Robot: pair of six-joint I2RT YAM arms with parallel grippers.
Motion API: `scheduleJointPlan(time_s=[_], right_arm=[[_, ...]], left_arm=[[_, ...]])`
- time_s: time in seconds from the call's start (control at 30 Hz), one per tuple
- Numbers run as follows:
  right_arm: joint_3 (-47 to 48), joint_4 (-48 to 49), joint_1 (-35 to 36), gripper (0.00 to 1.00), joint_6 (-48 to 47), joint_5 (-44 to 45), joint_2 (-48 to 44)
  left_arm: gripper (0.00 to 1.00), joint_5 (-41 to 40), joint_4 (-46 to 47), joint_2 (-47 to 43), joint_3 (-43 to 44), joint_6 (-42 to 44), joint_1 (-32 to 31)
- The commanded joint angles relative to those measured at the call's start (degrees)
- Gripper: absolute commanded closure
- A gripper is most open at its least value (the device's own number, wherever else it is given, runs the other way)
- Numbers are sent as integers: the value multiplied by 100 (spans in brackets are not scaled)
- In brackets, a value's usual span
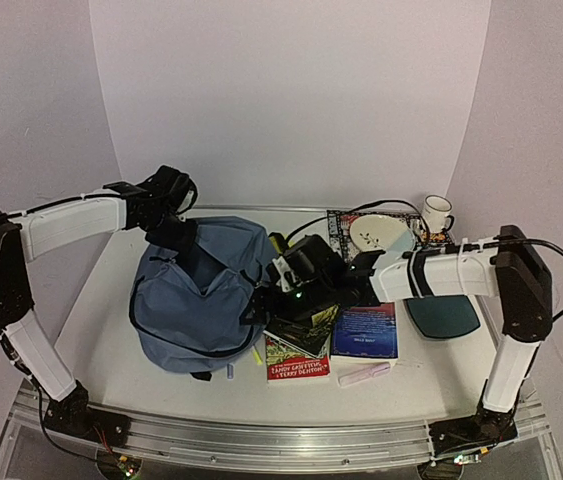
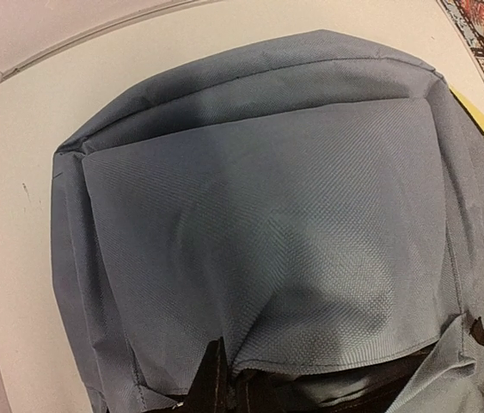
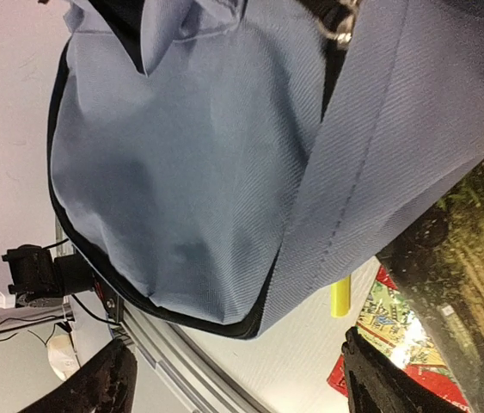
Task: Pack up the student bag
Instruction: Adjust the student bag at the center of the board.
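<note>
Mostly cut off, the left gripper pinches the student bag.

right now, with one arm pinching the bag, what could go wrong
The left fingers pinch only a fold of the student bag fabric; it may slip out and the mouth sag shut.
The right fingers stand open close to the bag's flap, over a dark book; closing could snag fabric instead.
The yellow highlighter at the bag's edge could get knocked away.

Robotics lab test cell — white table, plain flat walls, aluminium mounting rail in front
</note>
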Motion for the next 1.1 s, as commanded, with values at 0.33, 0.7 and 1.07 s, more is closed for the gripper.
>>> scheduleJointPlan(time_s=[0.33, 0.7, 1.07], right_arm=[[804, 490, 225, 66, 283, -115, 1074], [1673, -339, -420, 100, -437, 380, 584], [2554, -884, -1263, 100, -981, 555, 541]], left_arm=[[100, 29, -27, -197, 541, -254, 336], [100, 68, -382, -652, 904, -80, 842], [100, 1204, -751, -758, 1507, -228, 951]])
